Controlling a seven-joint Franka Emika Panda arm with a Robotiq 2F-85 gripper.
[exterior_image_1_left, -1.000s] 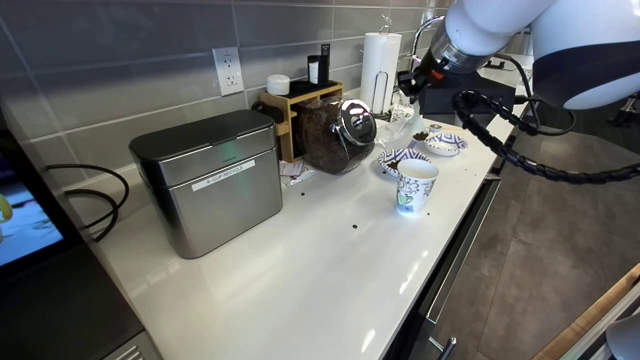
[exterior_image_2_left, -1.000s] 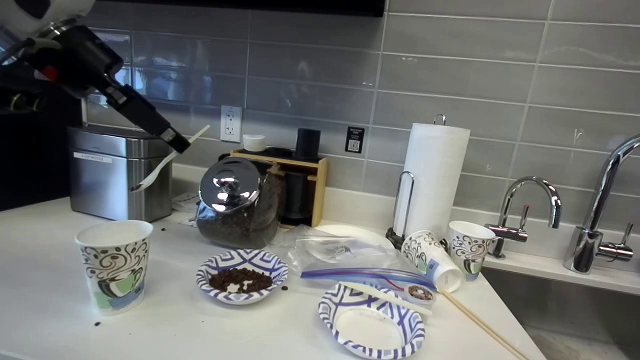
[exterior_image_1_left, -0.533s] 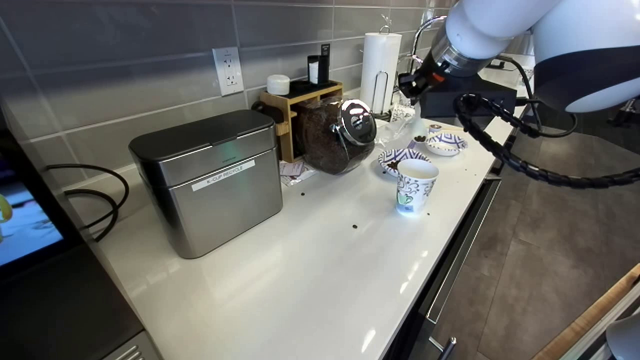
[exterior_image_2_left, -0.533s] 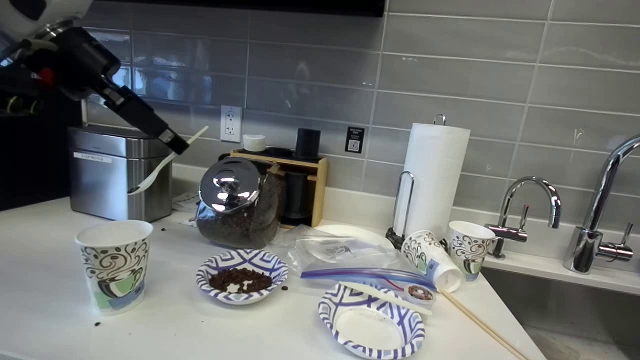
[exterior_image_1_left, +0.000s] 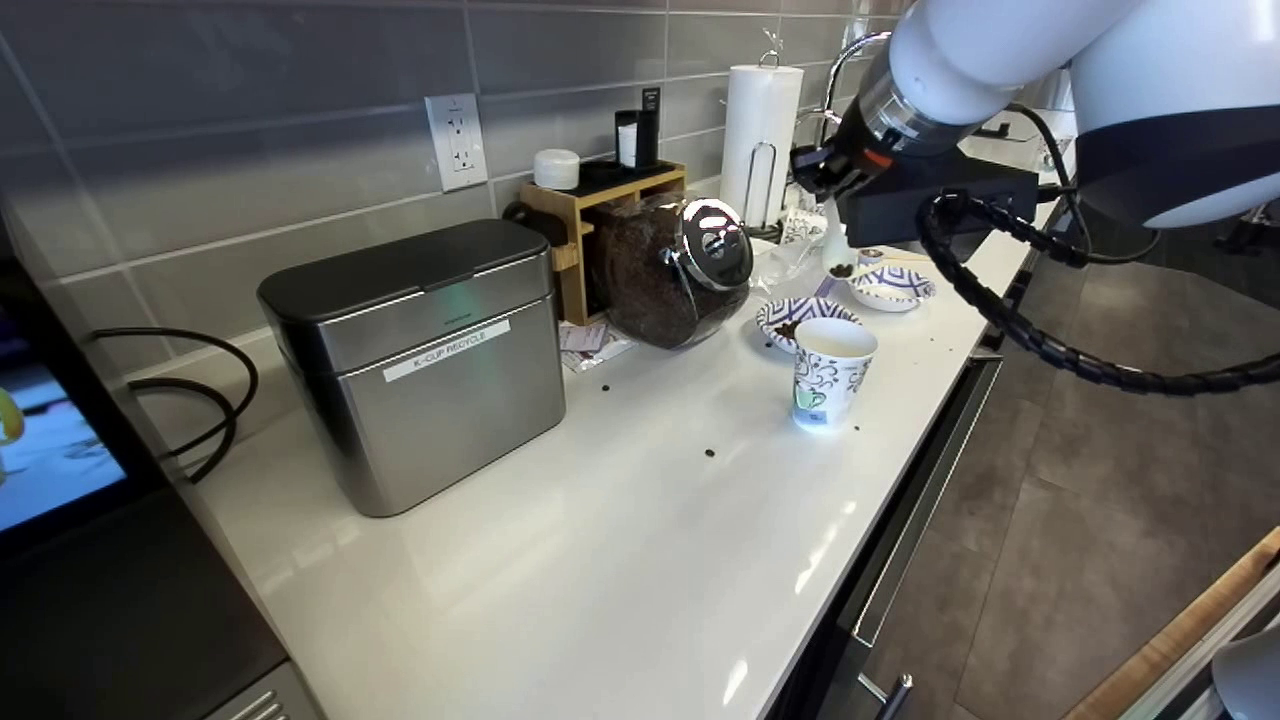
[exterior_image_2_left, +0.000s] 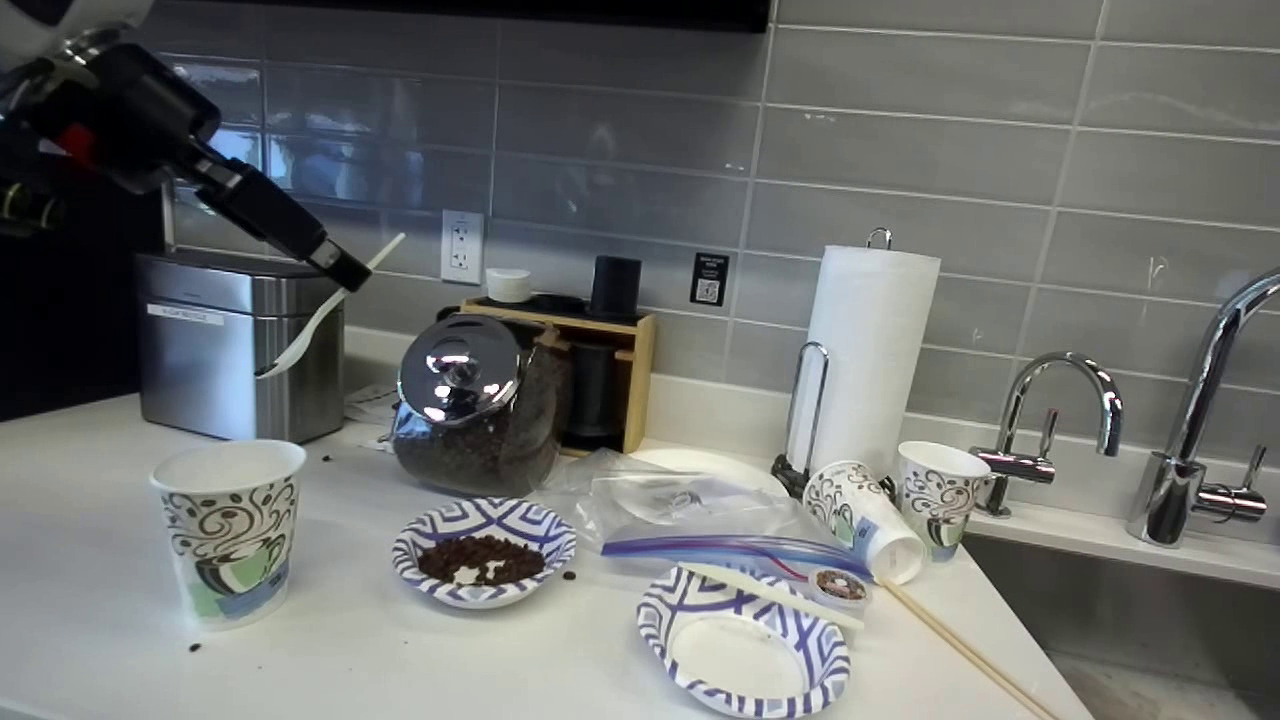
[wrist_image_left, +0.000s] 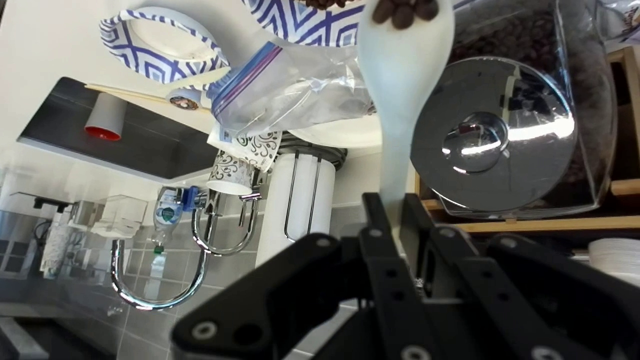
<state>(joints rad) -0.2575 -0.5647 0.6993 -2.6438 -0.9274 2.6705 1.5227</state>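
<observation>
A white plastic spoon (wrist_image_left: 400, 75) with several dark beans (wrist_image_left: 402, 14) in its bowl is pinched by its handle in my gripper (wrist_image_left: 391, 198). In an exterior view the gripper (exterior_image_2_left: 348, 272) hangs above the counter, and the spoon (exterior_image_2_left: 298, 345) slants down to the left from its fingertips. Below the spoon's bowl and nearer that camera, a patterned paper cup (exterior_image_2_left: 228, 550) stands upright; its inside bottom is hidden. Right of the cup sits a blue-and-white paper bowl (exterior_image_2_left: 480, 598) with dark beans (exterior_image_2_left: 500, 560) in it. The spoon is apart from both cup and bowl.
A tilted glass jar (exterior_image_2_left: 480, 450) of beans with a shiny lid stands behind the bowl. Nearby are a steel bin (exterior_image_1_left: 460, 400), a plastic bag (exterior_image_2_left: 690, 500), a second paper bowl (exterior_image_2_left: 665, 650), a paper towel roll (exterior_image_2_left: 865, 350) and chopsticks (exterior_image_2_left: 960, 645). Stray beans (exterior_image_1_left: 710, 453) lie on the counter.
My gripper has risen slightly and shifted left in an exterior view, carrying the spoon, which now slants a little more steeply. Cup, bowls and jar have stayed put.
</observation>
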